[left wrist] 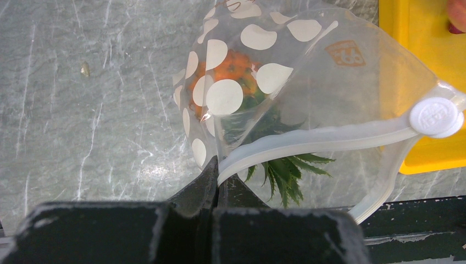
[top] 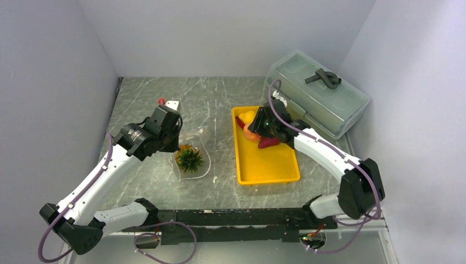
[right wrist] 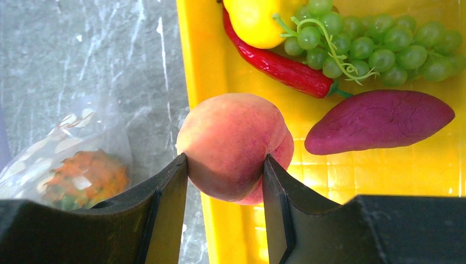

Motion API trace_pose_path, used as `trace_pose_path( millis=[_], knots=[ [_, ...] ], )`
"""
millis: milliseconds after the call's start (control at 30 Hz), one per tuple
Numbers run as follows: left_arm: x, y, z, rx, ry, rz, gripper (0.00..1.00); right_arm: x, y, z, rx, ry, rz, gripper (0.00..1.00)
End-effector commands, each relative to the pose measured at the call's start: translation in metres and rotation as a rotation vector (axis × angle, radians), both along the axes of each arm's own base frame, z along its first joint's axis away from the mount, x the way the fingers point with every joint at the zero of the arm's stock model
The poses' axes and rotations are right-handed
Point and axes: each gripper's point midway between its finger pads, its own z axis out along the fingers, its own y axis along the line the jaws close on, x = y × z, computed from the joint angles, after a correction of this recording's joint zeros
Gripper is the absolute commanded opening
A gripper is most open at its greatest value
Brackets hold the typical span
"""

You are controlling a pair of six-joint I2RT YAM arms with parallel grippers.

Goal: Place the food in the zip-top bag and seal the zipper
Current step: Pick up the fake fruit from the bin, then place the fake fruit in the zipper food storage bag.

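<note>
Now, step: the peach is heading for the bag, by my reading.
Right gripper: fingers pinch the peach from both sides, over the left wall of the tray.
Left gripper: fingers pressed together on the zipper, lifting one lip so the mouth gapes.
Bag: on the table just left of the tray, with the pineapple inside and its crown toward the mouth.
Left in tray: lemon, grapes, chili, at the far end, plus the purple sweet potato.
Key relation: the mouth lies left of the peach and a little nearer. The zipper's long axis runs from the left fingers toward the tray, so the right arm likely crosses leftward and lowers the peach between the lips.
</note>
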Motion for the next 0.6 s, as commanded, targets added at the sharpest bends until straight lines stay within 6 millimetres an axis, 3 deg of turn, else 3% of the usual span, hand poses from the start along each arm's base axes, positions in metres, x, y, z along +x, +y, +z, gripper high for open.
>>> trace_pose_path(
  millis=[0, 567],
  knots=[
    [0.004, 0.000, 0.005, -0.006, -0.020, 0.019, 0.00, -0.008, -0.008, 0.022, -0.003, -0.066, 0.026, 0.13],
    [0.003, 0.002, 0.005, -0.005, -0.014, 0.025, 0.00, -0.052, 0.017, 0.112, 0.132, -0.294, 0.231, 0.05]
  ],
)
